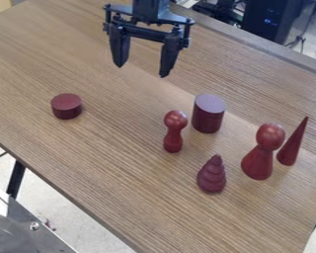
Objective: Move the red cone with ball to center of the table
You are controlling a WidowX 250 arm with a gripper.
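Note:
The gripper (142, 71) hangs open over the far part of the wooden table (114, 163), with nothing between its spread fingers. A red cone with a ball on top (258, 159) stands upright toward the right side of the table, well below and to the right of the gripper. Just right of it, a slim pointed red cone (292, 147) leans slightly in the view.
A short dark red cylinder (67, 106) is at the left. Near the middle stand a taller cylinder (208, 114) and a small ball-topped pin (175, 132). A ridged, pointed piece (212, 176) stands left of the ball-topped cone.

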